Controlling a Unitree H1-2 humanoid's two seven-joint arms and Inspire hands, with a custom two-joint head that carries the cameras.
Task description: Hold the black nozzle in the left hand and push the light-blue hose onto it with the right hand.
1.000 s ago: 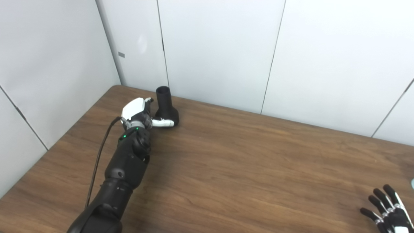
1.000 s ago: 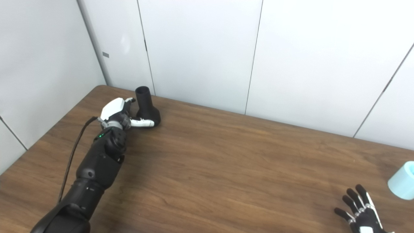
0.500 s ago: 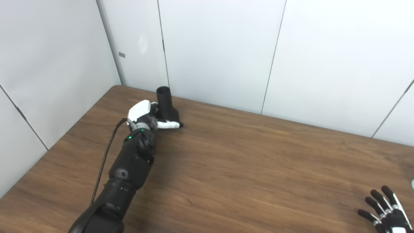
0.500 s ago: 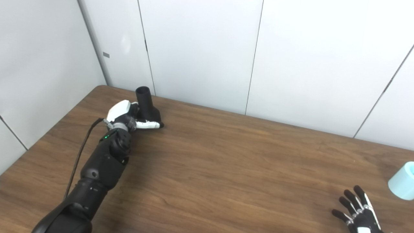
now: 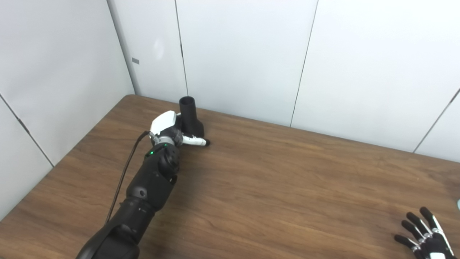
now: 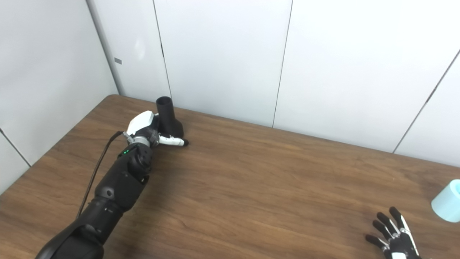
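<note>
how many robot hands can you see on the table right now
2. The left hand is at the far left by the black nozzle; the right hand is at the near right, fingers spread, partly cut off by the picture's edge.

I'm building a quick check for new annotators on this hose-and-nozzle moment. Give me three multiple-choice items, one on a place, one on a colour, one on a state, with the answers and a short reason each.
1. Where on the table is the black nozzle?
A. near the far left corner
B. at the near right edge
C. in the middle

2. What colour is the hose at the right edge of the right eye view?
A. red
B. light blue
C. yellow

3. How is the right hand?
A. closed on the hose
B. closed on the nozzle
C. open, fingers spread, holding nothing

Answers: 1 A, the nozzle stands upright by the far left corner, with the left hand against it. 2 B, the piece showing is pale blue. 3 C, its fingers are apart above the table, clear of the hose.
</note>
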